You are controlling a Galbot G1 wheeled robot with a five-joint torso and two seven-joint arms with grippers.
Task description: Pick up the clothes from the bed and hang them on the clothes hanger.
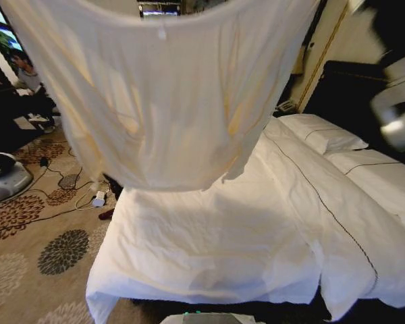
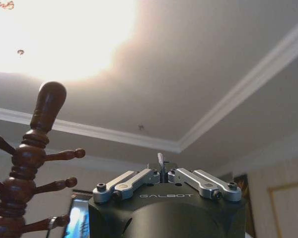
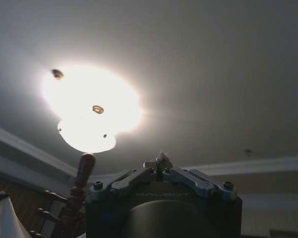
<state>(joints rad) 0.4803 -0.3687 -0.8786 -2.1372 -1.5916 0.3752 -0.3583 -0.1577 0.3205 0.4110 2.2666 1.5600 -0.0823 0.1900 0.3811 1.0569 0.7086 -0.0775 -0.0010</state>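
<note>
While clothes [image 1: 155, 101] hung spread high above bed [image 1: 256, 229], I kept both wrists aimed at ceiling. My left gripper [image 2: 161, 166] clamped on thin pale strip, right gripper [image 3: 161, 161] pinched on pale scrap; presumably holding garment clear of sheets. Coat stand [image 2: 27, 168] stood beside left.

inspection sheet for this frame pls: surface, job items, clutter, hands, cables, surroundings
Surface: bed, white sheets, nothing lying on the near part; pillows at the headboard end.
Job's things: clothes, cream, hanging spread high above the bed, off the sheets. Clothes hanger: nothing seen.
Clutter: small items on the carpet beside the bed.
Hands: left hand and right hand both raised, pointing at the ceiling, fingers closed; what each pinches cannot be told.
Cables: dark cables across the carpet.
Surroundings: wooden coat stand near both hands; bright ceiling lamp.
</note>
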